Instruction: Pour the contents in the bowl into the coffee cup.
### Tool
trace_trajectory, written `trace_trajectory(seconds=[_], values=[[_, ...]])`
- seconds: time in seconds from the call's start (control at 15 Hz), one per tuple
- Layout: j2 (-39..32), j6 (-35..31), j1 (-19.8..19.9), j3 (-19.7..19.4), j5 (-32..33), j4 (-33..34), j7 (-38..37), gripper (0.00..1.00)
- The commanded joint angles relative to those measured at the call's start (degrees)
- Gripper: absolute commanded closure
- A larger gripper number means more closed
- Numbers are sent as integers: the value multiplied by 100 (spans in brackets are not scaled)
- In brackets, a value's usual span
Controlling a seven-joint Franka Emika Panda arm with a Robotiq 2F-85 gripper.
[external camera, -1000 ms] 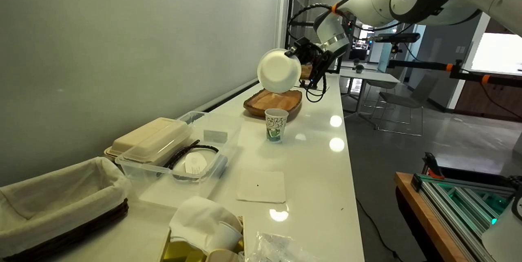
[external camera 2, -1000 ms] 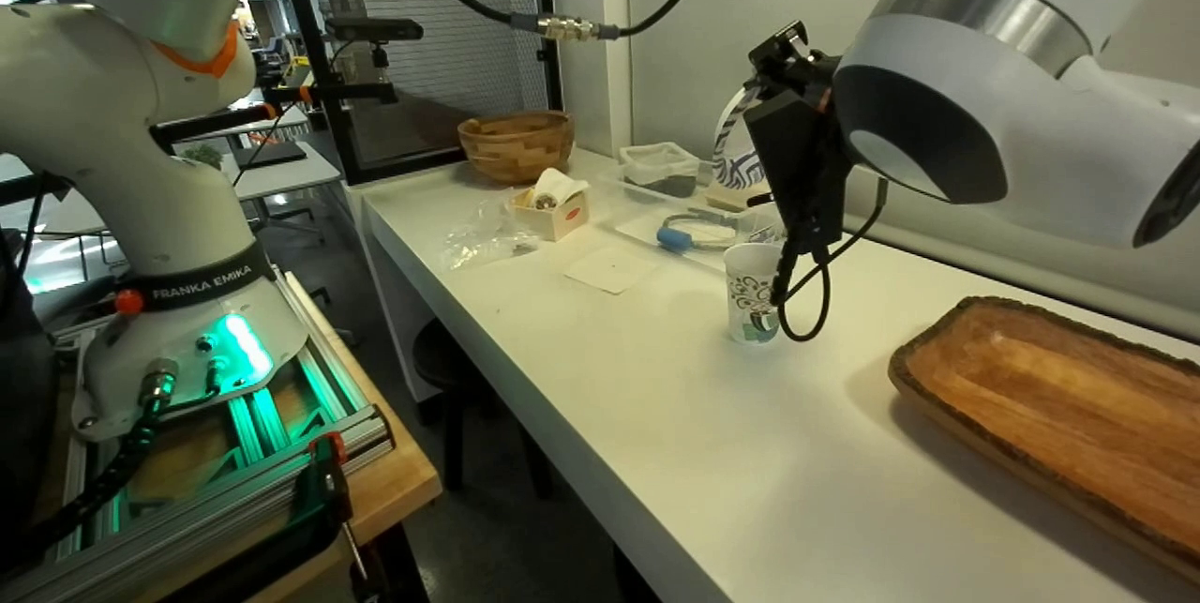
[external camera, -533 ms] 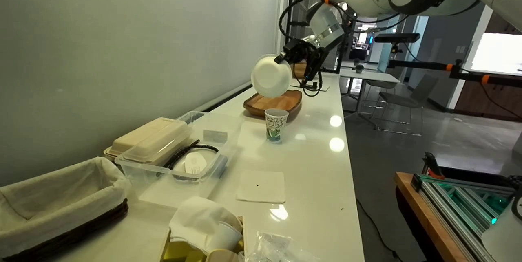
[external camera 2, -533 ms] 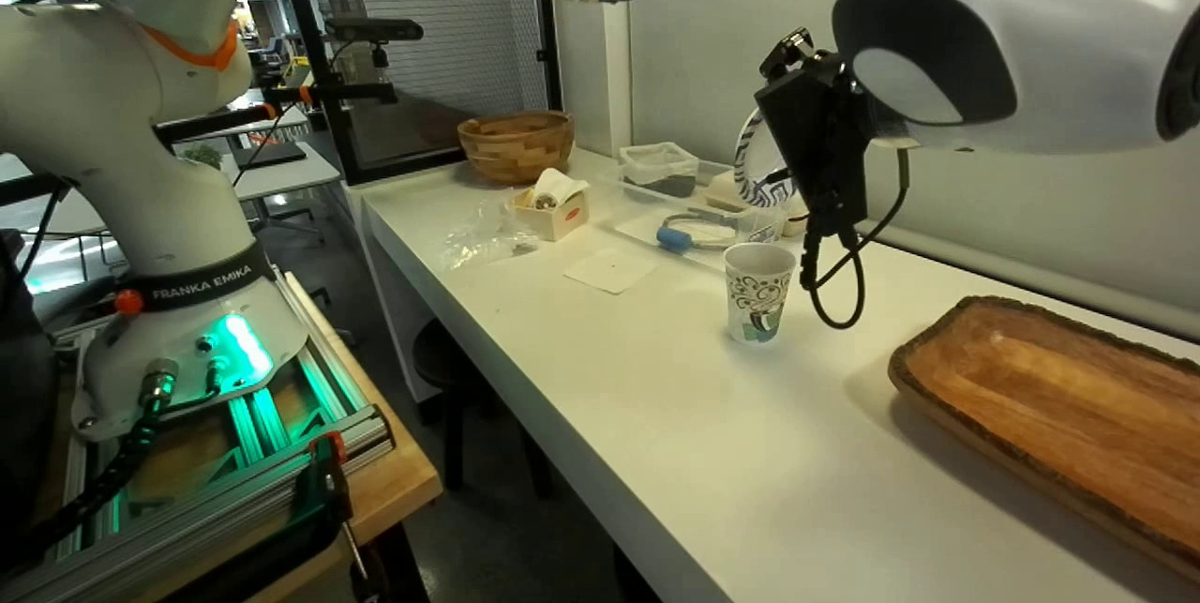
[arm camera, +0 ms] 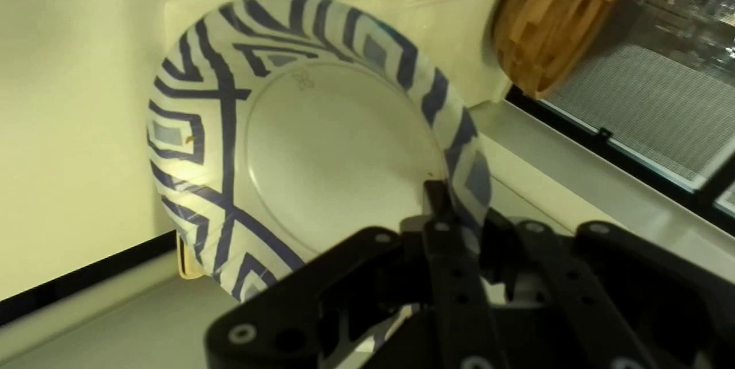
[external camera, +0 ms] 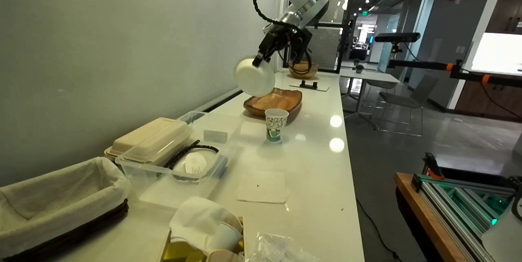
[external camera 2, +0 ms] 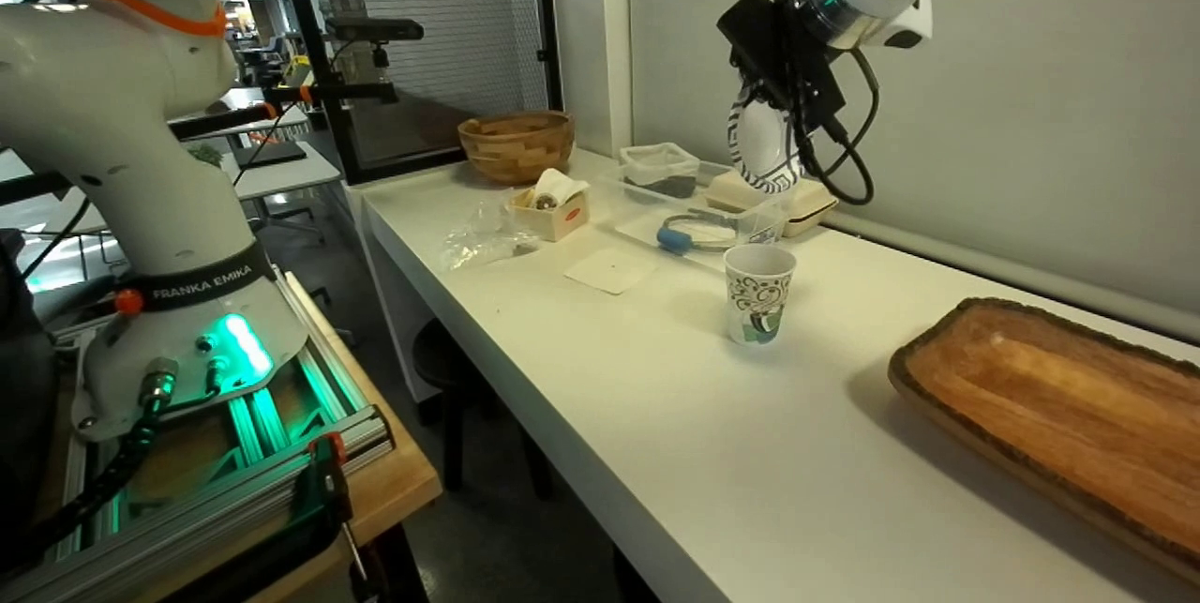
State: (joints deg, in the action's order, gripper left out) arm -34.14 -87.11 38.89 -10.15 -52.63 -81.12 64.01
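My gripper (arm camera: 459, 208) is shut on the rim of the bowl (arm camera: 339, 151), one finger inside it and one outside. The bowl has a blue pattern around a plain white middle, where only a few tiny specks show. It hangs tipped on its side in the air, its pale outside (external camera: 253, 78) facing the camera in an exterior view and its patterned inside (external camera 2: 761, 136) showing in an exterior view. Lower down, the coffee cup (external camera: 276, 125) stands upright on the white table, apart from the bowl, which is nearer the wall. What the cup holds is hidden.
A wooden tray (external camera 2: 1078, 397) lies beyond the cup. Near the wall sit a clear plastic container (external camera: 163, 184) and a cloth-lined basket (external camera: 61, 225). A paper square (external camera: 262, 186), a small box (external camera 2: 564, 220), and a wooden salad bowl (external camera 2: 516, 148) are farther along the table.
The gripper has carried the bowl toward the wall, away from above the cup, and the wrist has turned. More of the cup shows now. The cup itself has stayed put.
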Motion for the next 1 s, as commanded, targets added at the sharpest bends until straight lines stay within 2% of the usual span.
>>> trace_trajectory(seconds=[0.0,0.27,0.47,0.53,0.6,0.93], values=[[920,-1551,-884,-185,556,-1407,34,98],[1364,-3398,-1745,-142,1184,-2371,-224,98],[1437,-4804,-2298,11,1807,-2965,-602,98],[1180,-4150,-1866,143,1491,-2370,-397,98],[1187,-4348,-1958,206,1544,-2483,-469,94],[1178,-4317,-1803,223,1525,-2387,-441,94]])
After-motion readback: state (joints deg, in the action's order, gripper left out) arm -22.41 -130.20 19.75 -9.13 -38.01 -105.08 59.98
